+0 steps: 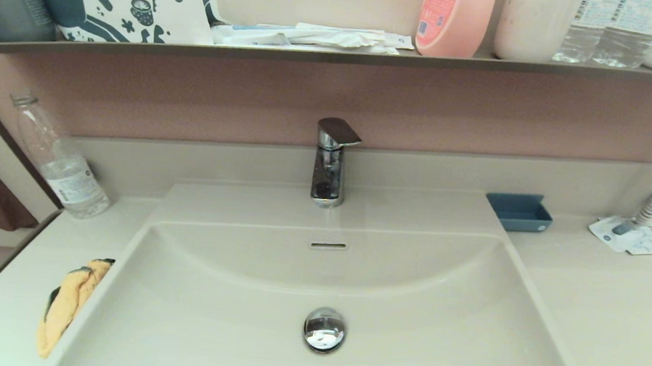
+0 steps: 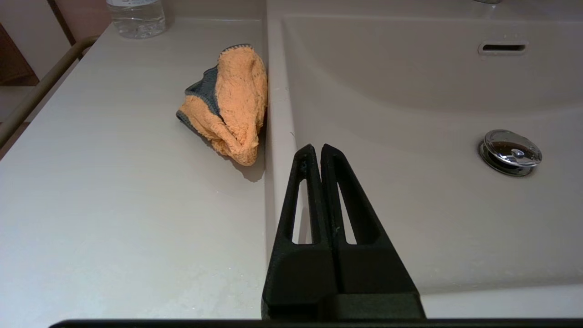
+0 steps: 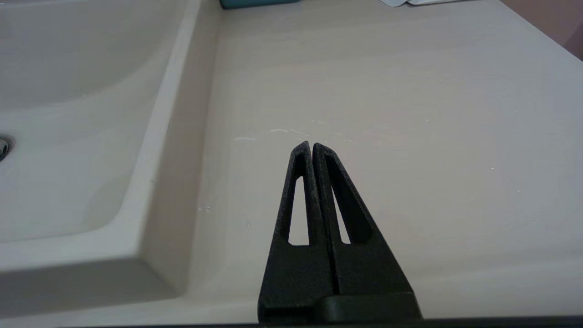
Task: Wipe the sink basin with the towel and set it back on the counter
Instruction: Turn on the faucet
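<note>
The orange-yellow towel [image 1: 69, 302] [image 2: 227, 102] with dark grey edging lies crumpled on the counter [image 1: 8, 308], tight against the left rim of the sink basin [image 1: 409, 308]. The basin has a slot overflow hole [image 1: 327, 245] and a chrome drain stopper [image 1: 324, 328] [image 2: 510, 151]. My left gripper [image 2: 317, 148] is shut and empty, hovering over the basin's left rim a little nearer than the towel. My right gripper [image 3: 311, 146] is shut and empty above the counter [image 3: 387, 91] right of the basin. Neither gripper shows in the head view.
A chrome faucet [image 1: 330, 163] stands behind the basin. A clear water bottle [image 1: 62, 166] is at the back left, a blue dish [image 1: 518, 211] and printed papers [image 1: 640, 237] at the back right. A brown shelf [image 1: 337, 57] with bottles and a bag runs above.
</note>
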Motion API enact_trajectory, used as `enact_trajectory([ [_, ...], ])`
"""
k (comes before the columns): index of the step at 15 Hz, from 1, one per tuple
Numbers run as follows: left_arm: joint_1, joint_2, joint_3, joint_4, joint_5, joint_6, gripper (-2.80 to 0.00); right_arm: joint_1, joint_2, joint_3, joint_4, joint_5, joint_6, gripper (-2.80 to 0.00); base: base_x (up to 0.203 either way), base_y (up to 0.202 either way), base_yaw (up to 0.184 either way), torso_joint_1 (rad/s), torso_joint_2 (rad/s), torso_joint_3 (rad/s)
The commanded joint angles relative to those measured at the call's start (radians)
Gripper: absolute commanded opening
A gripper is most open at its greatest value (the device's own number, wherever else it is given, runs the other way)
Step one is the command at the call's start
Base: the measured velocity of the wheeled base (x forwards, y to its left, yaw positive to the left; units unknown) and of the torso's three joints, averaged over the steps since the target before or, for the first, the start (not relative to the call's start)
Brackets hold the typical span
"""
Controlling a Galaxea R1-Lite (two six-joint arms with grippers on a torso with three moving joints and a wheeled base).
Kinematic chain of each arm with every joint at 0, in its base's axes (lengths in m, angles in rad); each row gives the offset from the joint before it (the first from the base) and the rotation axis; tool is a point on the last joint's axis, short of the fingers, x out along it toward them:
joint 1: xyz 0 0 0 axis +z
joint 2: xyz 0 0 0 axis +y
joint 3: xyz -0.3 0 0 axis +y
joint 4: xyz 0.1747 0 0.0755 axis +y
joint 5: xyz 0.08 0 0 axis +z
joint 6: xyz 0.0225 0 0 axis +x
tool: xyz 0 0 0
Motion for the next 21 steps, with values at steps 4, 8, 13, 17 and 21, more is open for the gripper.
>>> enact_trajectory([
  [4, 0.000, 0.001, 0.000, -0.001, 0.000, -0.001, -2.80, 0.000, 0.000, 0.000, 0.000, 0.000, 0.000, -2.80, 0.000, 0.000, 0.000, 0.000, 0.00, 0.000],
  [8, 0.000, 0.001, 0.000, 0.000, 0.000, -0.001, -2.80, 0.000, 0.000, 0.000, 0.000, 0.000, 0.000, -2.80, 0.000, 0.000, 0.000, 0.000, 0.00, 0.000],
  [13, 0.000, 0.001, 0.000, -0.001, 0.000, -0.001, -2.80, 0.000, 0.000, -0.033, -0.025, 0.000, -0.001, -2.80, 0.000, 0.000, 0.000, 0.000, 0.00, 0.000],
  [17, 0.000, 0.001, 0.000, 0.001, 0.000, -0.001, -2.80, 0.000, 0.003, -0.168, 0.060, -0.002, -0.009, -2.80, 0.000, 0.000, 0.000, 0.000, 0.00, 0.000],
  [21, 0.000, 0.001, 0.000, -0.001, 0.000, -0.001, -2.80, -0.001, 0.120, -0.429, 0.215, -0.002, -0.061, -2.80, 0.000, 0.000, 0.000, 0.000, 0.00, 0.000],
])
